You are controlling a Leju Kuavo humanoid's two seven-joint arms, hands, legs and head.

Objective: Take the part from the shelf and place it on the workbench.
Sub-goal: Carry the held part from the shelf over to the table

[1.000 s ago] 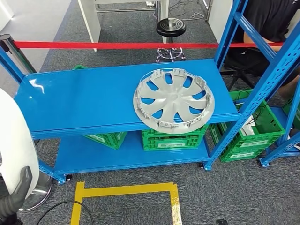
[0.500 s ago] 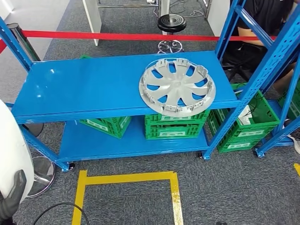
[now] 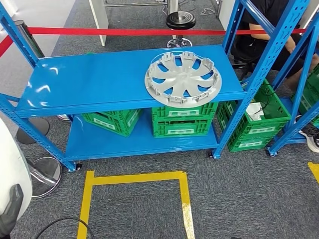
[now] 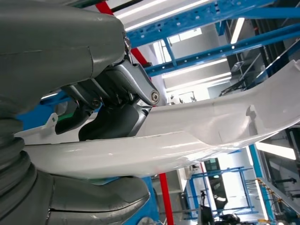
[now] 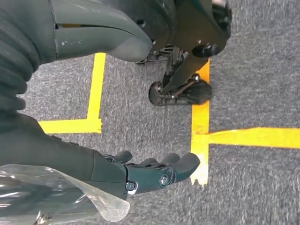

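A white glossy curved part (image 3: 13, 169) is at the lower left of the head view, with my left hand (image 3: 10, 211) gripping it. In the left wrist view the thumb and the dark fingers (image 4: 106, 112) clamp this white part (image 4: 198, 136) from both sides. A silver hubcap (image 3: 183, 78) lies flat on the right half of the blue shelf (image 3: 94, 79). My right hand (image 5: 141, 171) hangs over the grey carpet, fingers stretched out and holding nothing.
Green crates (image 3: 182, 119) stand on the lower shelf board, with another (image 3: 255, 122) beside the right upright. A yellow tape square (image 3: 135, 178) marks the carpet before the shelf. Red barrier tape (image 3: 131, 31), a stool (image 3: 180, 21) and a seated person (image 3: 270, 20) are behind.
The whole picture has shifted: the camera has moved, so the shelf sits higher and more carpet shows below it. The white part stays in my left hand; the hubcap has not moved.
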